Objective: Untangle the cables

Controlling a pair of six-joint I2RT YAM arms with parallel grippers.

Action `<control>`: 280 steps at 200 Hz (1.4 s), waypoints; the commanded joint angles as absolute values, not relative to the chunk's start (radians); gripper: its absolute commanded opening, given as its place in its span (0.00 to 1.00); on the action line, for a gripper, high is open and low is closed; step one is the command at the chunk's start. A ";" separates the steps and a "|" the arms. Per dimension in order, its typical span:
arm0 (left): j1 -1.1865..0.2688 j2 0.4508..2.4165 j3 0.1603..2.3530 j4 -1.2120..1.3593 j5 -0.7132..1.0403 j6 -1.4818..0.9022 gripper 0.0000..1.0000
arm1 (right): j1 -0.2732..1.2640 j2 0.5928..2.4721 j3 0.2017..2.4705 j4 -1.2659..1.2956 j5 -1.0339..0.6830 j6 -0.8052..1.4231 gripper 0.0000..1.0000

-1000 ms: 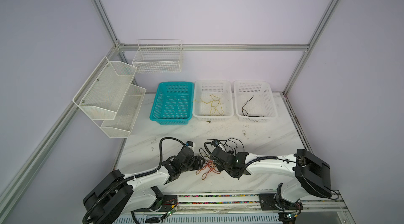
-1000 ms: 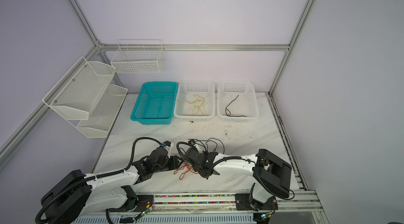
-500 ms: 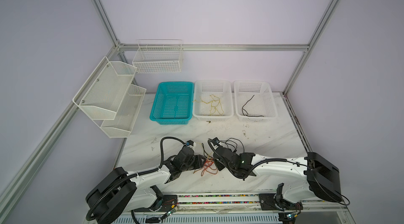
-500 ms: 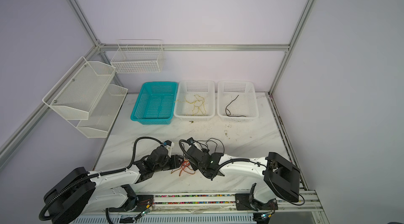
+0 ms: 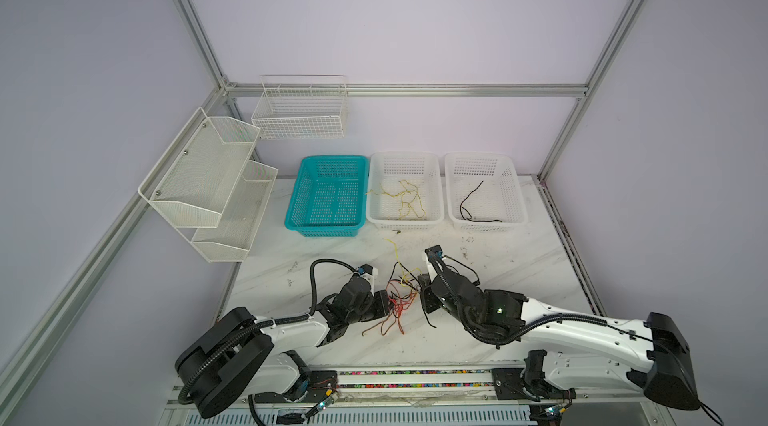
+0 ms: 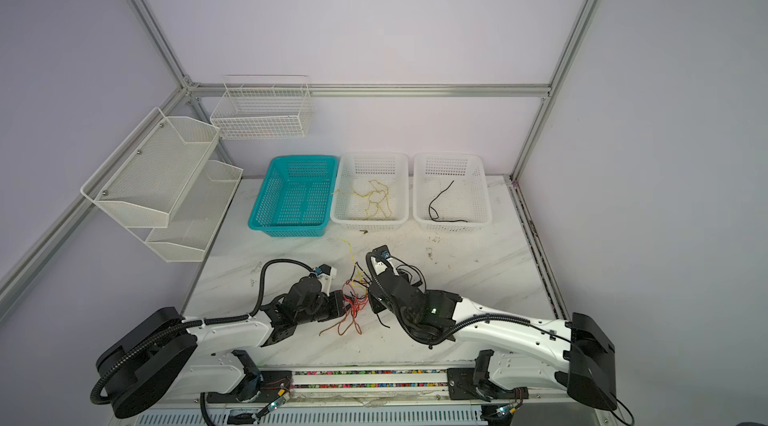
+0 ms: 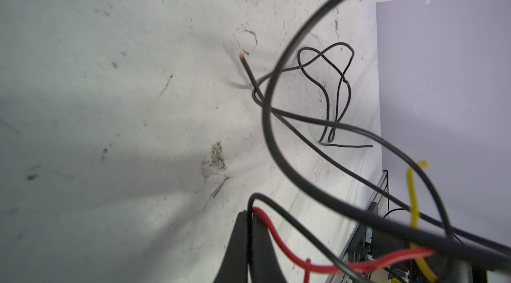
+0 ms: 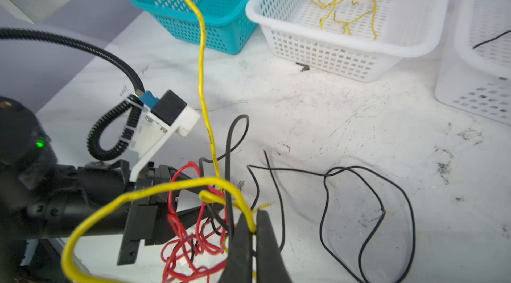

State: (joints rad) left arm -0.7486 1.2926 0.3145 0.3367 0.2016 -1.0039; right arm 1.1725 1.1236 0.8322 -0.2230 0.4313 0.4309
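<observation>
The cables [image 5: 398, 304] lie as a tangle of red, black and yellow wires at the table's front middle, seen in both top views [image 6: 353, 304]. My left gripper [image 7: 251, 236] is shut on a black cable [image 7: 252, 207], with a red cable [image 7: 272, 233] leaving beside its tip. It reaches the tangle from the left [image 5: 384, 306]. My right gripper [image 8: 254, 236] is shut on a yellow cable [image 8: 250, 216] and meets the tangle from the right [image 5: 419, 294]. One yellow end [image 8: 201, 60] rises over the tangle. A black cable [image 8: 367, 207] runs from the tangle in loops on the marble.
At the back stand a teal basket [image 5: 332, 158], a white basket [image 5: 405, 154] with yellow cables [image 5: 405, 203] and a white basket [image 5: 478, 155] with a black cable [image 5: 469, 203]. Wire shelves [image 5: 199, 170] hang on the left wall.
Both grippers have shut on strands of the tangle. The right arm has raised its gripper. A yellow end now stands up behind the tangle.
</observation>
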 commanded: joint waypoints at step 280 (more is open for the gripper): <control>-0.752 0.962 0.359 0.442 0.316 -0.818 0.70 | 1.176 1.008 0.941 -0.232 0.346 0.469 0.00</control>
State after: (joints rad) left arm -0.7483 0.9592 0.3145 0.3603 0.2653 -0.8436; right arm 1.1725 1.0092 0.9398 -0.2699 0.3599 0.4587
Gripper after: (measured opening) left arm 0.702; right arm 0.057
